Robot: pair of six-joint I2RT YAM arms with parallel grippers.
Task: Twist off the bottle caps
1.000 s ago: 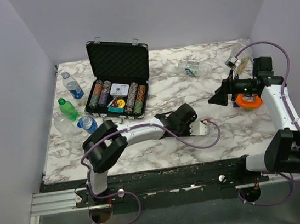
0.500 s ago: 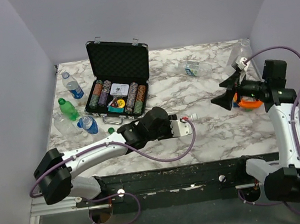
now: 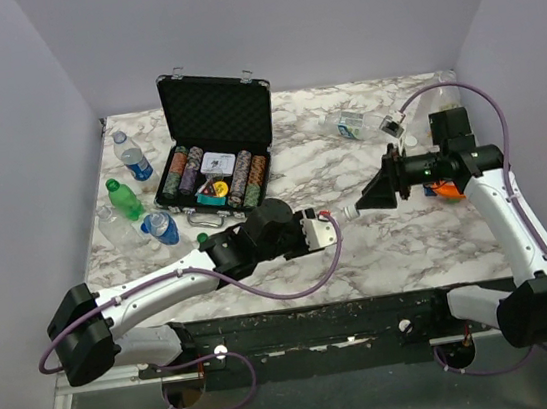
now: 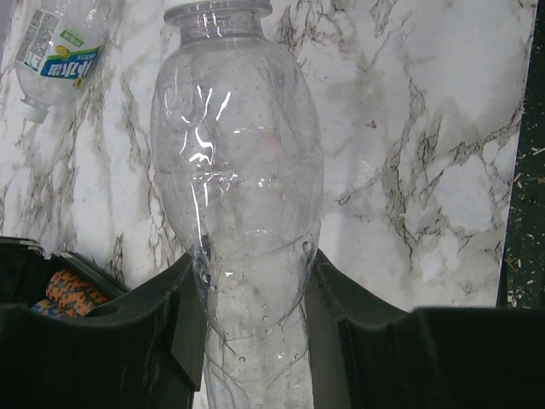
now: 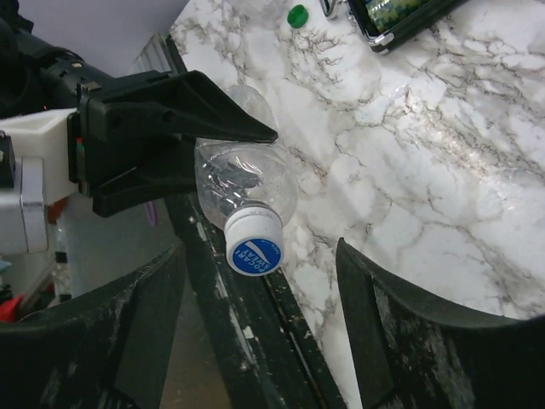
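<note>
Left end effector: clamped on the lower body of a clear bottle with no label, one black finger pressed against each side.
Right end effector: spread wide and gripping nothing; its two fingers stand on either side of the white cap without touching it.
Clear bottle: held roughly level above the front middle of the surface, its neck pointing towards the right arm.
White cap: seated on the neck of the clear bottle, white with a blue mark on top, facing the right wrist camera in the gap between the right fingers.
Green cap: lying loose on the surface just in front of the chip case, off any bottle.
Left-side bottles: a blue-labelled bottle stands near the back, a green bottle in front of it, a second blue-labelled bottle nearer the front, and a clear one just beside these two.
Back bottle: lying on its side towards the rear right, well apart from both end effectors.
Chip case: black, open with its lid raised, rows of striped chips in the tray.
Surface: white marble pattern with grey veins.
</note>
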